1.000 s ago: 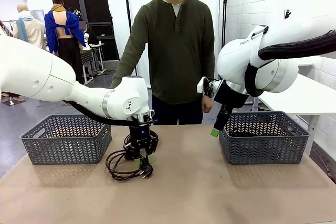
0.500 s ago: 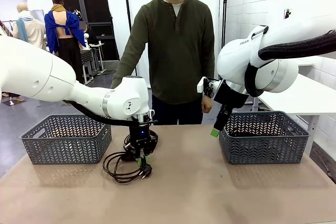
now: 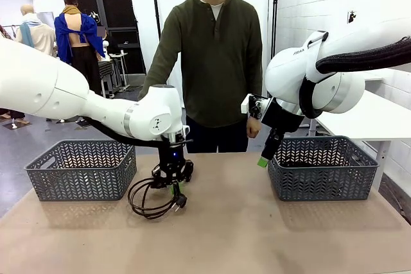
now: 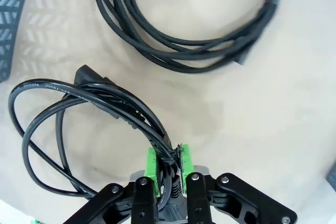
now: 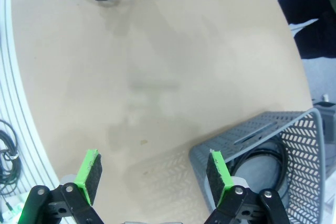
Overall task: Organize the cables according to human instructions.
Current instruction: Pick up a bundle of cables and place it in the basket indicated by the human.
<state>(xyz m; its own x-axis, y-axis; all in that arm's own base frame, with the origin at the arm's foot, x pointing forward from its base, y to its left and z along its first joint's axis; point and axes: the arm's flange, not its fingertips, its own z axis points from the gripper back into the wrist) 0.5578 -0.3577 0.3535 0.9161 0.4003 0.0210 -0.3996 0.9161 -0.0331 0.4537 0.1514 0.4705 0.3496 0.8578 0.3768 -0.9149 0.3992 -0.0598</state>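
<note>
Cables: 1 coiled cord [image 4: 118,103] is pinched between the green pads [image 4: 151,163] of the left gripper [image 4: 167,156]. Its loops spread to one side of the closed fingers, with the plug end close beside the gripper. A 2nd coil [image 4: 184,56] lies on the table [image 4: 262,129] just beyond the fingertips. The right gripper [image 5: 154,162] hovers with jaws spread wide, holding nothing, beside the grey basket [image 5: 252,135], where another cord [image 5: 275,163] lies.
</note>
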